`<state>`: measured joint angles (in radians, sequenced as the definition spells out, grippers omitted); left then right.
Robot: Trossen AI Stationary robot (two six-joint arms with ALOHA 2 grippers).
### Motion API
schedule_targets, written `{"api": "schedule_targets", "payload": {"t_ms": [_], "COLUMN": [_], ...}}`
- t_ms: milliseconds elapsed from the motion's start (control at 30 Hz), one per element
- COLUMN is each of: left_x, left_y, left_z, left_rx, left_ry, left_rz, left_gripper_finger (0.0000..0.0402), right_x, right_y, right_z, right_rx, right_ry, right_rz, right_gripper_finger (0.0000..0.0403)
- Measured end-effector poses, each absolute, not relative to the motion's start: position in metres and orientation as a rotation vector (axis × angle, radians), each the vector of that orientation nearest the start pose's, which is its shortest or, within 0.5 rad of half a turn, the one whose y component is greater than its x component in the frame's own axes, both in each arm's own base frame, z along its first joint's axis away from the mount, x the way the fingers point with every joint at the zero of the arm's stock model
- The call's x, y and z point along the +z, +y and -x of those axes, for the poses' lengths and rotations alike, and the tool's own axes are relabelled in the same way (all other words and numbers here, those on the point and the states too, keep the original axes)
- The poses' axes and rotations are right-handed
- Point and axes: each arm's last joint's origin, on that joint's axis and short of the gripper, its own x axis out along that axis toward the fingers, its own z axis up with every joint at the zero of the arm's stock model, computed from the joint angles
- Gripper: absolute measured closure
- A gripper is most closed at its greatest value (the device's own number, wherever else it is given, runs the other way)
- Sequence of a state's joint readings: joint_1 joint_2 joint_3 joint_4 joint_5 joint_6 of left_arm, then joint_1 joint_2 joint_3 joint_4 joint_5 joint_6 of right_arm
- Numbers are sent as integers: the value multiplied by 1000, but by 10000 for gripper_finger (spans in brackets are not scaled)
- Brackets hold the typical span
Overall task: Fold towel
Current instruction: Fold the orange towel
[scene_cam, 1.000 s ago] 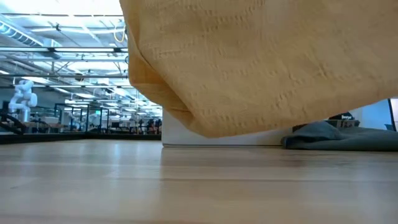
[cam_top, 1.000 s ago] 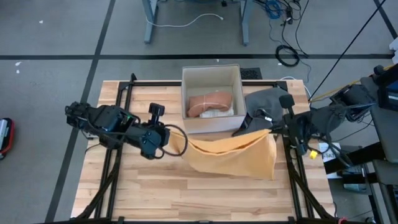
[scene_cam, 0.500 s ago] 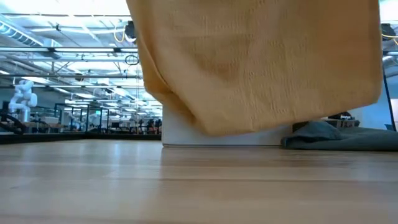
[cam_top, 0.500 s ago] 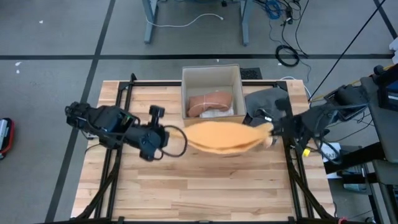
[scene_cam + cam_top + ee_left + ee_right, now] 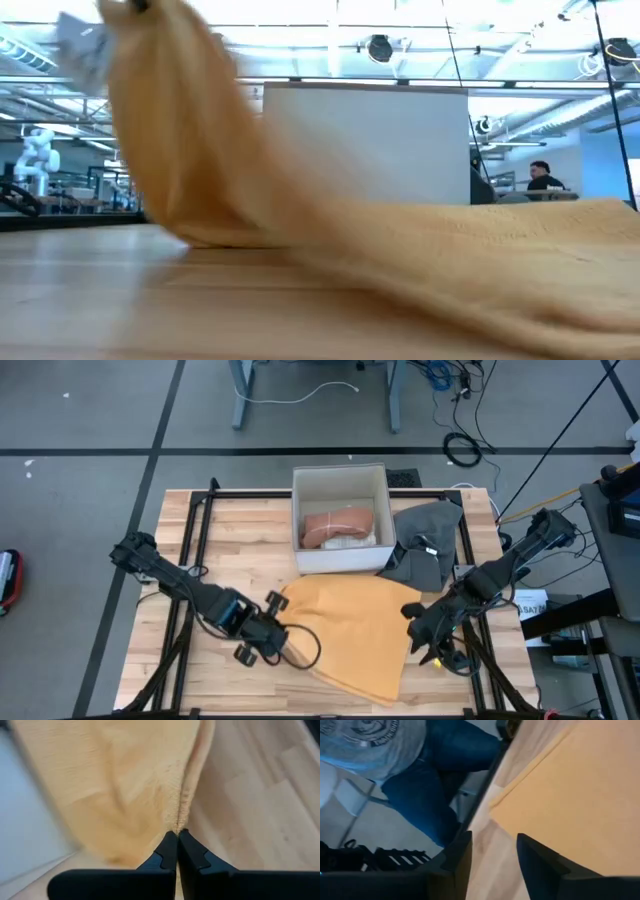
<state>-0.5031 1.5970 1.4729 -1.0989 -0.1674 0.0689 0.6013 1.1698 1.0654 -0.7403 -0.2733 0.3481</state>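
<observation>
So the left gripper [image 5: 177, 834] has its fingers pressed together, pinching a bunched corner of the yellow towel [image 5: 350, 630], well above the front-left part of the table [image 5: 180, 690]. In the low view that corner rises in a peak while the rest of the cloth trails down flat onto the wood, so it looks like the arm is keeping one corner up to drag or flip it over for the fold.

The right gripper [image 5: 492, 852] sits near the table's front-right edge with its fingers spread and nothing between them; the towel's edge lies flat on the wood just ahead of it. Best guess is it's let its corner lie so the cloth can settle, though that's a judgement call.

The towel itself is spread across the front-middle of the table, one corner reaching toward the front edge, not folded yet.

Behind it, at the middle of the back edge, there's a white box [image 5: 372, 552] with a pinkish-orange folded cloth [image 5: 338, 526] inside, probably where finished pieces go. A grey cloth [image 5: 425, 535] is heaped on the table just beside the box, toward the back-right corner. A person in jeans [image 5: 427, 785] sits off the table's front side.
</observation>
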Motion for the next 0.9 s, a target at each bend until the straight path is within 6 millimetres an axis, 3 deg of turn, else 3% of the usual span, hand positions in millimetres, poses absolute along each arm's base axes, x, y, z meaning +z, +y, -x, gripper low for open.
{"api": "schedule_targets", "payload": {"t_ms": [167,333,567,900], "left_x": [264,234,211,185], "left_y": [-159,-159,-152,-155], "left_z": [-275,-272,-264,-253], "left_rx": [-384,-365,-237,-286], "left_ry": [1088,1082,1156,1176], "left_rz": [-439,-403,-286,-180], "left_gripper_finger": [401,401,382,366], "right_x": [284,268,255,201], "right_y": [143,136,134,150], "right_z": [-187,-197,-218,-258], "right_rx": [647,415,375,475], "right_ry": [943,772,514,575], "right_rz": [-155,25,59,44], "right_gripper_finger": [249,251,261,261]}}
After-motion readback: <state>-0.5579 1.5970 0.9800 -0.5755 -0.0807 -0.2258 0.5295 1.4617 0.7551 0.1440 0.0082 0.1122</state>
